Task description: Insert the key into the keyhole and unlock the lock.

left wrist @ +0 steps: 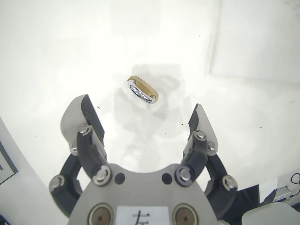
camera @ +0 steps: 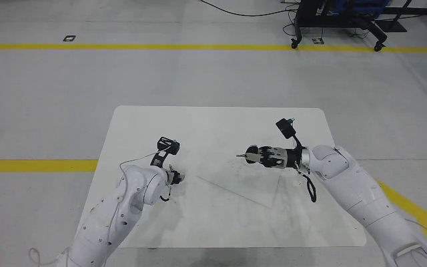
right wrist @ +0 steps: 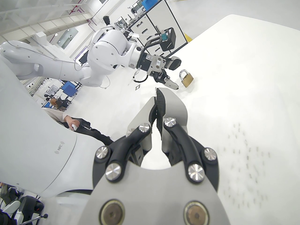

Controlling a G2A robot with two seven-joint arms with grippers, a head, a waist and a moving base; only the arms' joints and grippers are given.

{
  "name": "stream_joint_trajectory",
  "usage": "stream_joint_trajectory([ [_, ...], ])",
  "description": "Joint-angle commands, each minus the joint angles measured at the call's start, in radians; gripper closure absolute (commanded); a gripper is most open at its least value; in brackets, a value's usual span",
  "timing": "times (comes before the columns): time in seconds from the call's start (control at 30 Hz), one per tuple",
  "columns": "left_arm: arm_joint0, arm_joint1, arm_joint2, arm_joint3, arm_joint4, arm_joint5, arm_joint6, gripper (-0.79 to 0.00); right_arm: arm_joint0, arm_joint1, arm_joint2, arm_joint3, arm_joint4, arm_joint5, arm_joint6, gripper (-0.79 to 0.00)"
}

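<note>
Left gripper [left wrist: 143,108]: jaws wide apart and holding nothing, hanging just over the lock [left wrist: 142,92]. The lock has a brass body and chrome shackle and rests on the white bench [camera: 220,127]. Right gripper [right wrist: 157,94]: jaws pinched together on a thin key [camera: 239,156], which points toward the lock, well apart from it.

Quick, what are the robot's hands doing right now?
Left gripper: open, empty, near the padlock.
Right gripper: shut on the key.
</note>
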Motion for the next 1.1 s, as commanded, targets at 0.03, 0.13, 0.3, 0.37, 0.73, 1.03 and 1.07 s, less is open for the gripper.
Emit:
stream_joint_trajectory([
  [0.03,-0.012,-0.005,-0.002,0.023,-0.018,0.001,0.016,-0.563,0.0,0.0,0.0,0.0,0.0,0.0,0.0,0.0],
  [0.13,-0.027,-0.01,-0.007,0.057,-0.032,0.0,0.031,-0.462,0.0,0.0,0.0,0.0,0.0,0.0,0.0,0.0],
  [0.3,-0.045,-0.019,-0.004,0.091,-0.048,-0.01,0.05,-0.379,0.0,0.0,0.0,0.0,0.0,0.0,0.0,0.0],
  [0.37,-0.052,-0.022,-0.002,0.101,-0.051,-0.011,0.055,-0.342,0.0,0.0,0.0,0.0,0.0,0.0,0.0,0.0],
  [0.73,-0.034,-0.028,0.0,0.066,-0.045,-0.014,0.02,-0.274,0.0,0.0,0.0,0.0,0.0,0.0,0.0,0.0],
  [1.03,-0.014,-0.03,-0.011,0.035,-0.024,-0.019,0.0,-0.231,0.0,0.0,0.0,0.0,0.0,0.0,0.0,0.0],
  [1.07,-0.014,-0.03,-0.011,0.037,-0.025,-0.02,0.002,-0.209,0.0,0.0,0.0,0.0,0.0,0.0,0.0,0.0],
])
